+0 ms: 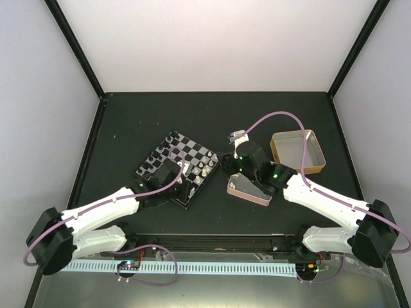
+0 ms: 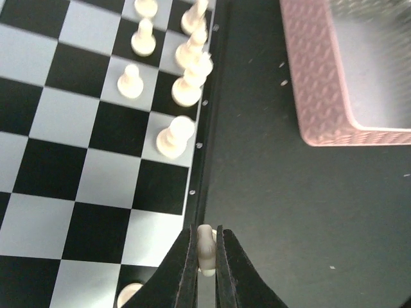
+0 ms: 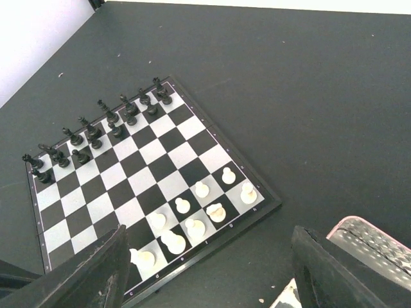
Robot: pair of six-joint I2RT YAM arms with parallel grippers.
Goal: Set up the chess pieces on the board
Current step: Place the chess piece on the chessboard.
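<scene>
Left wrist view: the left claw [image 2: 205, 233] clenches a single cream-white piece [image 2: 206, 251] over the black edge of the board [image 2: 90, 186], where other chess pieces [image 2: 186, 91] stand. The right claw [image 3: 210, 239] hangs released above the tabletop [image 3: 302, 83], near a pink tin [image 3: 369, 244].

Overhead top cam – wrist cams near board [image 1: 190, 151]
</scene>
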